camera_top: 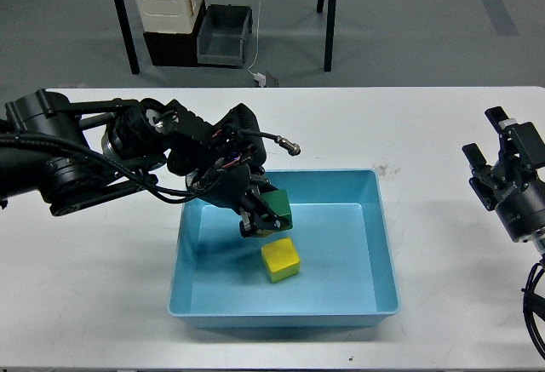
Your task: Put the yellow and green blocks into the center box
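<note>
From the head view, my left gripper (262,215) reaches over the blue tray (385,244) from its left rim, its fingers clamped on the green block (278,206), which hangs above the tray floor near the back wall; the yellow block (281,260) lies on the tray floor, just in front of the green one; my right gripper (498,146) hovers over the white table (443,125), well right of the tray, fingers apart around nothing.

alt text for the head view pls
The left gripper holds a small dark green cube over the large light blue plastic tray, above a small yellow cube lying inside. The right gripper waits aside.
</note>
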Robot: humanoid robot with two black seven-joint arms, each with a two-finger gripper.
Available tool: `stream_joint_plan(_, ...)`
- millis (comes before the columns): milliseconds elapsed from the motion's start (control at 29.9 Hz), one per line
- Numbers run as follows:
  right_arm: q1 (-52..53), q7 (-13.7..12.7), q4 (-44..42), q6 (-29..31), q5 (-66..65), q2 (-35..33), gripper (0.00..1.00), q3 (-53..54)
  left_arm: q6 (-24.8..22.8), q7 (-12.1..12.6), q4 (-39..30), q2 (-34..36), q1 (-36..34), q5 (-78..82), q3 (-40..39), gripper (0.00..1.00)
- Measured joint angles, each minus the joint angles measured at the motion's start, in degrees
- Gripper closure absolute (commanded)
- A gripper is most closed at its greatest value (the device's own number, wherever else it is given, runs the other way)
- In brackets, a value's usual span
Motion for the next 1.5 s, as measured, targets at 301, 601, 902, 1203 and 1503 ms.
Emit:
stream_joint_plan(301, -0.03, 0.0, 0.02, 0.04, 0.0, 0.0, 0.0, 0.01, 0.0, 0.0, -0.15, 0.1, 0.15, -0.58, -1.24, 0.48)
stream_joint_plan(601, -0.03, 0.0, 0.08, 0.0, 0.0, 0.0, 0.0, -0.06, 0.0, 0.0, 0.01, -0.06, 0.26, -0.62, -1.05, 0.05)
stream_joint_plan(902, -0.03, 0.0, 0.45, 0.1, 0.0, 0.0, 0.0, -0.25, 0.0, 0.0, 0.98, 0.34, 0.04, -2.1, -2.49, 0.01)
stream_joint_plan(1203, 4.05, 0.0, 4.09, 0.83, 0.02, 3.89, 0.0, -0.26, -0.01, 0.01, 1.98, 5.29, 9.04, -32.31, -21.03, 0.01)
stream_joint_plan(1503, 10.12, -1.89, 4.06, 7.23, 9.39, 12.2, 0.0, -0.29, 0.0, 0.01, 0.61, 8.18, 23.75, -53.29, -47.04, 0.01)
